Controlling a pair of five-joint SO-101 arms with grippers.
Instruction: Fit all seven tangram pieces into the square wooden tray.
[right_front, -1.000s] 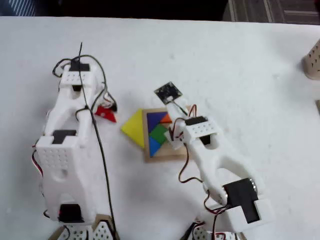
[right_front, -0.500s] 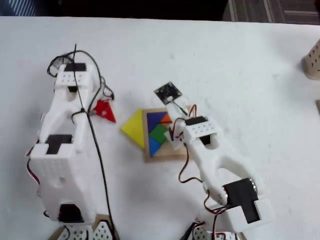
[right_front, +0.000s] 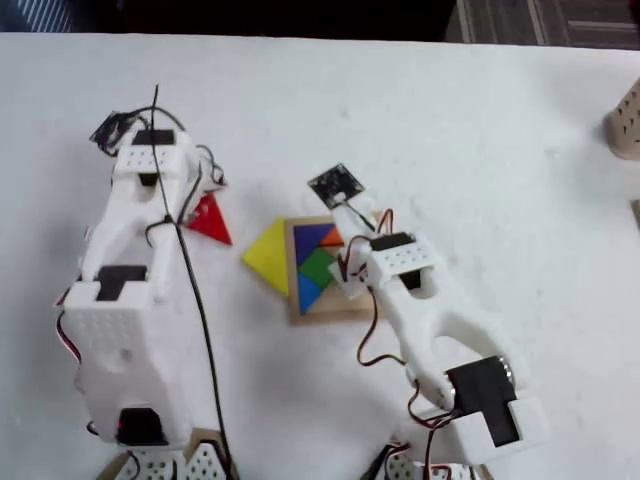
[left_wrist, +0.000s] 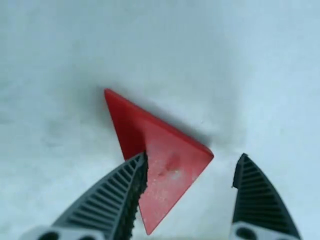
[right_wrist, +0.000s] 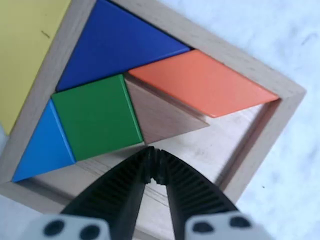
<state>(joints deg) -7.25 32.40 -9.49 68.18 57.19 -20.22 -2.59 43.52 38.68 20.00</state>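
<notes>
Unmoved: red triangle (left_wrist: 165, 150), under spread left claw (left_wrist: 192, 159). Likely light, stiff, slick; pinch across edges. Pressed together: right claw (right_wrist: 155, 160).

White counter (right_front: 480, 120) is carrying wooden tray (right_front: 322, 318); yellow triangle (right_front: 268, 255) lying just beside its rim, red triangle (right_front: 211, 219) lying apart, tan perforated block (right_front: 626, 122) sitting at the edge.

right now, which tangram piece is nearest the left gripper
The red triangle, lying alone on the table at the open left gripper; the yellow triangle lies beside the tray and the others sit inside it.
</notes>
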